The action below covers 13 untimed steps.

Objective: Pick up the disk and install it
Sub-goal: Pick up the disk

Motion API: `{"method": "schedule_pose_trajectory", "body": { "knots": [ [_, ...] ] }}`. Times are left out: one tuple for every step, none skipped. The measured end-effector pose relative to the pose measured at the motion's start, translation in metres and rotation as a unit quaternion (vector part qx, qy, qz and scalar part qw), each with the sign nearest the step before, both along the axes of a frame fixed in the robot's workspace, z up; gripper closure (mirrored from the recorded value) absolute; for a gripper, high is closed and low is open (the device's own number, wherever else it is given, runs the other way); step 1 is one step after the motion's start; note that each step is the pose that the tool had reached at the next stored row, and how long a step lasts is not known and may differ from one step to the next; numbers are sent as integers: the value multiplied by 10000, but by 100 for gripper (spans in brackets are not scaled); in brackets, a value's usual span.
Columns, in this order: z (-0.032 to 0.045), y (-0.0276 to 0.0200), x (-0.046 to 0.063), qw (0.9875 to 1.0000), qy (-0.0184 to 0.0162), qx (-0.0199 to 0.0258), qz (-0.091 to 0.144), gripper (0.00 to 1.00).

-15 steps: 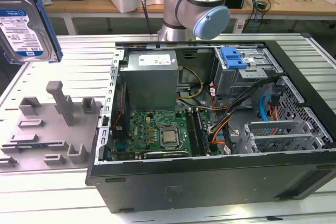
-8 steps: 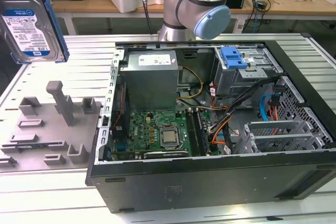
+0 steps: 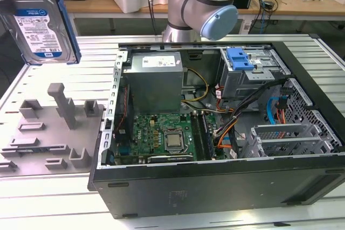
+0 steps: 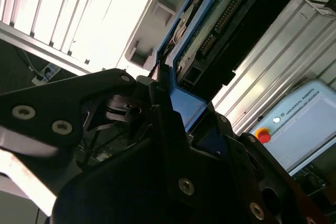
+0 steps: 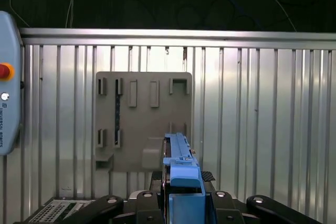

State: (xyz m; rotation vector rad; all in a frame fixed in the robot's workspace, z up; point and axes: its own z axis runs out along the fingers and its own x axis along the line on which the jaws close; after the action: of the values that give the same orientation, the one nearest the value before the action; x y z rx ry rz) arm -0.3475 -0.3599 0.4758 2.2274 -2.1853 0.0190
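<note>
The disk, a silver hard drive with a blue-and-white label and a blue carrier rail, hangs in the air at the exterior view's upper left, above the grey fixture plate. In the first wrist view my gripper is shut on the disk's blue rail, with the drive standing edge-on between the black fingers. The second wrist view shows the same grip, the disk's green board and connectors pointing away from the fingers.
An open computer case lies at the exterior view's centre and right, with motherboard, power supply and a metal drive bay topped by a blue latch. The arm's base rises behind it. A teach pendant lies on the slatted table.
</note>
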Motion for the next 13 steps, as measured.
{"method": "schedule_pose_trajectory", "body": {
  "knots": [
    [2,-3,17,10000,0,0,0,63],
    [5,-8,48,10000,0,0,0,63],
    [7,-13,76,10000,0,0,0,63],
    [8,-16,95,10000,0,0,0,63],
    [10,-20,120,10000,0,0,0,63],
    [12,-23,139,10000,0,0,0,63],
    [14,-27,164,10000,0,0,0,63],
    [15,-30,185,10000,0,0,0,63],
    [17,-34,218,10000,0,0,0,63],
    [19,-38,241,10000,0,0,0,63],
    [20,-41,259,10000,0,0,0,63],
    [21,-45,281,10000,0,0,0,63],
    [22,-49,305,10000,0,0,0,63]
  ]
}}
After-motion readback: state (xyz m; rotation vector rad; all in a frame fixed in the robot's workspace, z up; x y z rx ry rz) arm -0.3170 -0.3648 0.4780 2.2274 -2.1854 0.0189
